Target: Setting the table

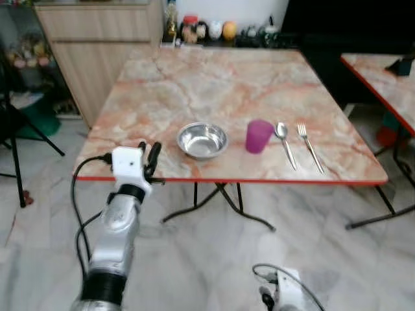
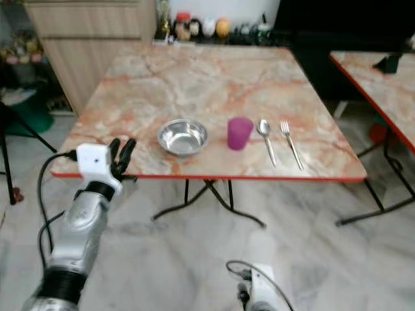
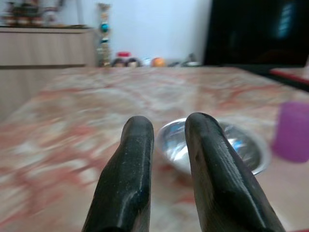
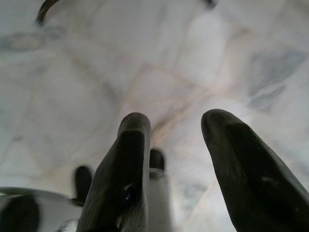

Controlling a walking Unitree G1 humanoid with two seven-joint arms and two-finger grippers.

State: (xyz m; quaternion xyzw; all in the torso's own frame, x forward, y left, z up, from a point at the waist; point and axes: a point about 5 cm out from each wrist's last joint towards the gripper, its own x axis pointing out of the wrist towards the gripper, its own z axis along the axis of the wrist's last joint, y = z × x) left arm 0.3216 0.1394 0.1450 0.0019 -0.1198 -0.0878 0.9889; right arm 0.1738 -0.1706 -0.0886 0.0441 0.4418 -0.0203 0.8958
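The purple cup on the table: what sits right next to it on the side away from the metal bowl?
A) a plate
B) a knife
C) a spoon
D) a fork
C: the spoon lies just beyond the purple cup, on the side away from the bowl, and the fork comes only after the spoon.

Likely home dining room, marble table (image 1: 214, 84), sideboard (image 1: 97, 45)

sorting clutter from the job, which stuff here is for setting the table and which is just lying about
For the job: steel bowl, purple cup, spoon, fork, left gripper beside the bowl.

Lying about: ornaments at the table's far edge, wooden cabinet, second table.
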